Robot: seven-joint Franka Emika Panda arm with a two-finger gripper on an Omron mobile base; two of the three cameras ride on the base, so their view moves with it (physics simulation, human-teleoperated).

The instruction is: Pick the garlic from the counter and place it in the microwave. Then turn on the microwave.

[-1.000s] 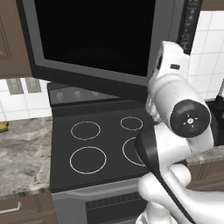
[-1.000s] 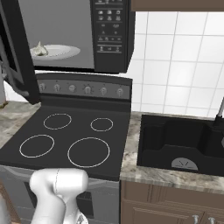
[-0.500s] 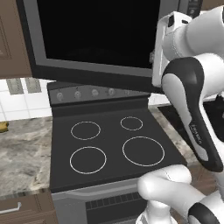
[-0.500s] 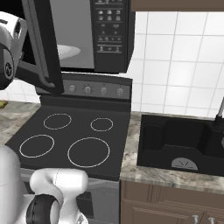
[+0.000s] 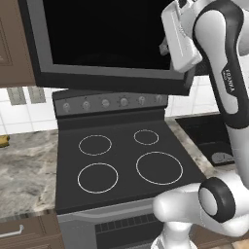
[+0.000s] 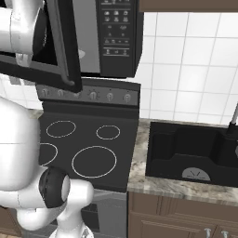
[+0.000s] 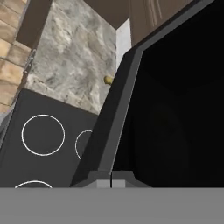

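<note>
"FRANKA" is reading down the forearm (image 5: pixel 230 82); gripper (image 7: pixel 111 183), pressed together, is sitting bottom centre against the microwave (image 7: pixel 175 109) door edge.

The microwave (image 5: pixel 104 41) hangs above the black stovetop (image 5: pixel 121 163), its dark-windowed door (image 5: pixel 107 39) swung open and facing the camera, grey frame along the lower edge. The white arm (image 5: pixel 226 73) rises from the lower right corner and reaches up to the door's right edge; the hand (image 5: pixel 179 36) sits against that edge, fingers hidden, perhaps touching it. Marbled counter (image 5: pixel 24 170) runs along the stovetop's left side, with a small yellow-brown block (image 5: pixel 3 141) at its far left edge. A black sink (image 5: pixel 214 141) lies right of the stovetop.
</note>
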